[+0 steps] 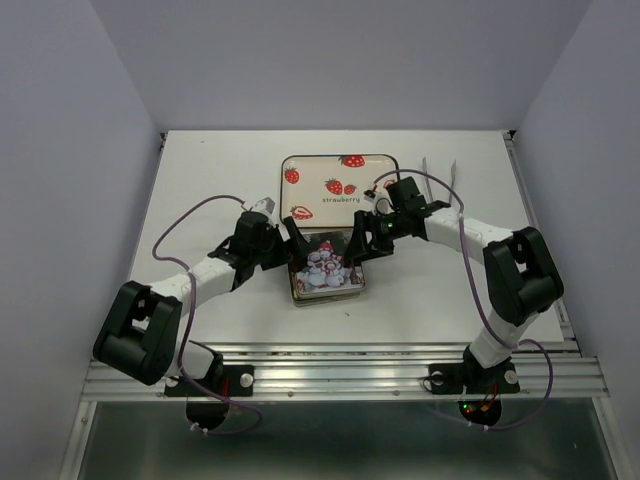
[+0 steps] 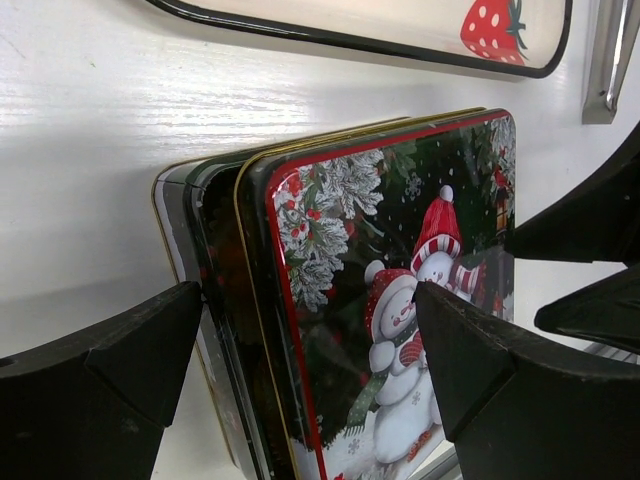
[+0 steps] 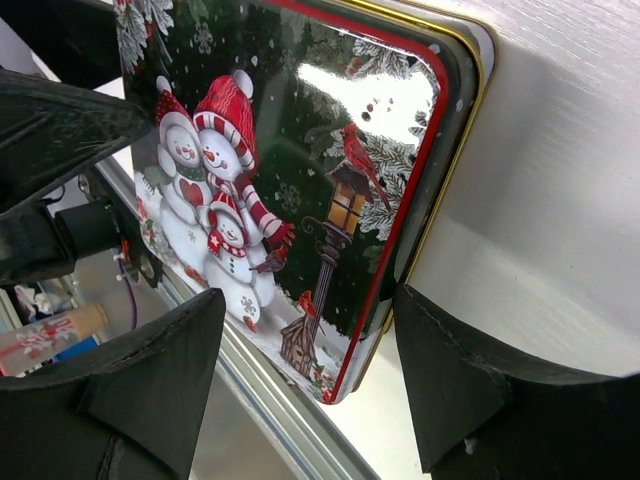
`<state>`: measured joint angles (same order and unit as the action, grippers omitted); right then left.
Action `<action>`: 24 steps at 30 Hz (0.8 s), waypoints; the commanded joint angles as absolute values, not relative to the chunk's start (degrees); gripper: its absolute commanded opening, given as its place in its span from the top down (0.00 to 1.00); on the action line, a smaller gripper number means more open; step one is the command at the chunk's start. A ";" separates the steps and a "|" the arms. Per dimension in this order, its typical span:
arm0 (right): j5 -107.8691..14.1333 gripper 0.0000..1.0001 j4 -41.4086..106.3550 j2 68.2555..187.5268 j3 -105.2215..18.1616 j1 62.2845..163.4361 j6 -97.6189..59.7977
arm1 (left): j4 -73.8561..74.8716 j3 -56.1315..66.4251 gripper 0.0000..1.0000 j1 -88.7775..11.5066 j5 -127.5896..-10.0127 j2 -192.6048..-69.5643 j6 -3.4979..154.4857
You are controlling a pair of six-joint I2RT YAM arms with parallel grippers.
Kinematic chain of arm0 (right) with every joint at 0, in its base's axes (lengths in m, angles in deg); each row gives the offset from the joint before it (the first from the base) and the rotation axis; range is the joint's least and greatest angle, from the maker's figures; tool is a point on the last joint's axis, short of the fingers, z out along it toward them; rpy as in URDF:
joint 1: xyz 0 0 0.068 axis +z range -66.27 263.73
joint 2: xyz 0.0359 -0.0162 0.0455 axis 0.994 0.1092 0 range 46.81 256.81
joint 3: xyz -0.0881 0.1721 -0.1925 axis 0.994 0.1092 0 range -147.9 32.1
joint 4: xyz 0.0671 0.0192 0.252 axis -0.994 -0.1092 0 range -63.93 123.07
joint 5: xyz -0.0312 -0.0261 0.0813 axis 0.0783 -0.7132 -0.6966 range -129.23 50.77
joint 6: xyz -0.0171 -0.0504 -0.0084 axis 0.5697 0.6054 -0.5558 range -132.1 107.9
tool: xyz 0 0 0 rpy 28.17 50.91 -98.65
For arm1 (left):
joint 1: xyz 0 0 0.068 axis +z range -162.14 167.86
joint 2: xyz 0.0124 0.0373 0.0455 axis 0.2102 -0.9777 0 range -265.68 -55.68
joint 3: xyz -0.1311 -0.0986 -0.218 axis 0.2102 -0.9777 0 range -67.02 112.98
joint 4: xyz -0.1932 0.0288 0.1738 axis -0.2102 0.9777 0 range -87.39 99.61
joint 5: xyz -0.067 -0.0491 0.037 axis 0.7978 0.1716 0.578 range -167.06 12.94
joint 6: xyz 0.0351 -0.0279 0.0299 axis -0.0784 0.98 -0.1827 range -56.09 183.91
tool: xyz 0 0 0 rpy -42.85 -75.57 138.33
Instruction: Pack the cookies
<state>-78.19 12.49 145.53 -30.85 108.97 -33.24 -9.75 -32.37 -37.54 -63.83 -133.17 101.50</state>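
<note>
No cookies show in any view. A square tin (image 1: 327, 268) with a snowman lid lies closed near the table's front middle. My left gripper (image 1: 290, 245) is open and straddles the tin's left edge. In the left wrist view (image 2: 308, 298), one finger (image 2: 110, 380) is beside the tin (image 2: 400, 180) wall and the other (image 2: 500, 380) is over the lid. My right gripper (image 1: 358, 240) is open and straddles the tin's right edge. In the right wrist view (image 3: 310, 298), its fingers stand either side of the tin (image 3: 300, 120) corner.
A white tray (image 1: 337, 165) printed with red strawberries lies just behind the tin, and its rim shows in the left wrist view (image 2: 400, 45). Metal tongs (image 1: 440, 172) lie at the back right. The table's metal front rail (image 1: 340, 370) runs close below the tin.
</note>
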 commanded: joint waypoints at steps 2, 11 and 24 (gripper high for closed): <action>-80.89 0.26 12.85 145.78 -34.51 110.10 -33.19 | -11.98 -31.87 0.01 -37.62 -62.39 -133.64 100.57; -82.29 0.26 11.98 147.09 -36.45 110.72 -32.93 | -12.07 -31.08 0.01 -37.62 -62.21 -133.99 99.34; -80.37 0.27 10.22 148.33 -37.77 111.24 -31.35 | -10.57 -30.55 0.01 -37.27 -64.14 -134.08 99.25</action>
